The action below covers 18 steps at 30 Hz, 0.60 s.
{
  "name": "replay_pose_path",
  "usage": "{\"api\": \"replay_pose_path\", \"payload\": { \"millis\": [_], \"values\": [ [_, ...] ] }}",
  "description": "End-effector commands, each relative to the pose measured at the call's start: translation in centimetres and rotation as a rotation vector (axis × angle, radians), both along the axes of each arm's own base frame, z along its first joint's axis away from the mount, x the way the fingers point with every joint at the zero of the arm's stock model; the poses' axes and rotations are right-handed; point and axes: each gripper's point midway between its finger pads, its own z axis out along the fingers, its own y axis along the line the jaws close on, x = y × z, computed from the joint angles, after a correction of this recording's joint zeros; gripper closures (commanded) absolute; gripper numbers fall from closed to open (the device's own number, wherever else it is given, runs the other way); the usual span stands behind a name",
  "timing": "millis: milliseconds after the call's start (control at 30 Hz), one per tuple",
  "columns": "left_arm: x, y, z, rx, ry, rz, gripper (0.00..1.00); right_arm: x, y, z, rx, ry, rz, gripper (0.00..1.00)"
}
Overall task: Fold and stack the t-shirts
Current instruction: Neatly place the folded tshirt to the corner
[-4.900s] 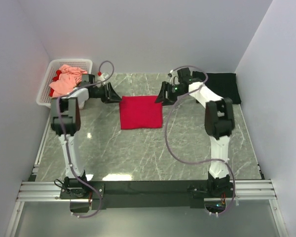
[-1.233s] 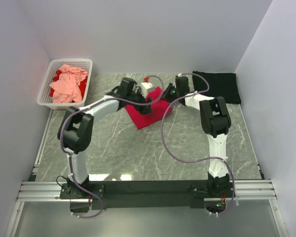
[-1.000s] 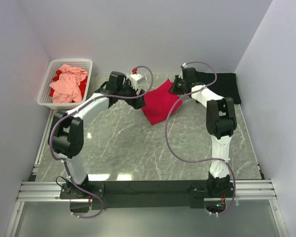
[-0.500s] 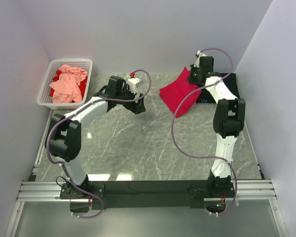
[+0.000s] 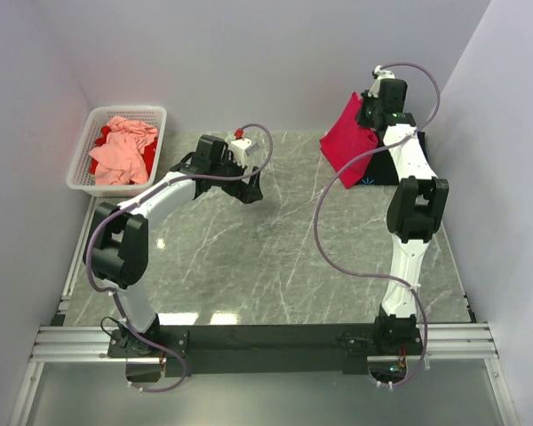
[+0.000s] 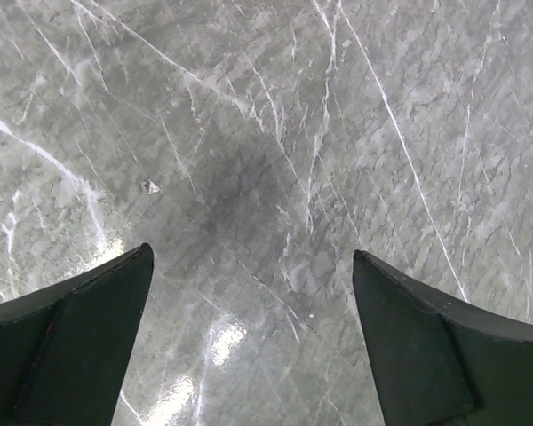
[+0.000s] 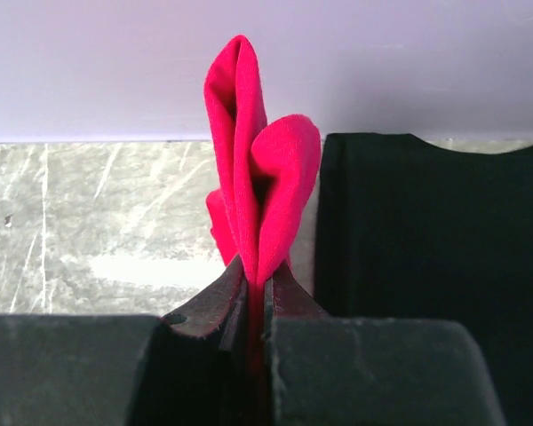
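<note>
**Two-arm folding station, seen from above and from both wrists.** Both arms rise from the near edge of the grey marble-patterned table (image 5: 249, 266). Toward the middle of the table, left of centre, the left gripper (image 5: 249, 188) hangs over bare marble. The left wrist view shows its jaws spread wide and nothing between the dark fingers (image 6: 71, 342).

Farther back on the right, the right arm reaches up and away. The right gripper (image 5: 370, 114) has its jaws pinched nearly together on a fold of the crimson-red t-shirt (image 5: 348, 146). The shirt is lifted off the table and hangs in a loose bunch at the left edge of the black t-shirt (image 5: 384, 170). Whether its lowest corner touches the black cloth cannot be told.

The black t-shirt lies flat in the far right corner. The salmon-pink t-shirt (image 5: 120, 151) lies crumpled in the white lattice basket (image 5: 78, 169) at the far left corner.
</note>
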Motion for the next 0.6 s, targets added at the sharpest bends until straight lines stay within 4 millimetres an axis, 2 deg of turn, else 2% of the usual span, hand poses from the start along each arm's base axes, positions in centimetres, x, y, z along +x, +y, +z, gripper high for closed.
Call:
{"api": "replay_pose_path", "payload": {
  "millis": [0, 333, 567],
  "values": [
    [0.9, -0.4, 1.5, -0.013, -0.035, 0.004, 0.00, 0.9, -1.3, 3.8, -0.016, -0.086, -0.015, 1.00],
    [0.9, -0.7, 1.3, -0.018, -0.029, -0.002, 0.00, -0.3, -3.5, 6.1, 0.001, -0.097, -0.054, 1.00],
    [0.6, -1.0, 1.0, -0.033, -0.016, -0.013, 0.01, -0.5, -5.4, 6.1, 0.061, -0.084, -0.102, 1.00]
  ]
}}
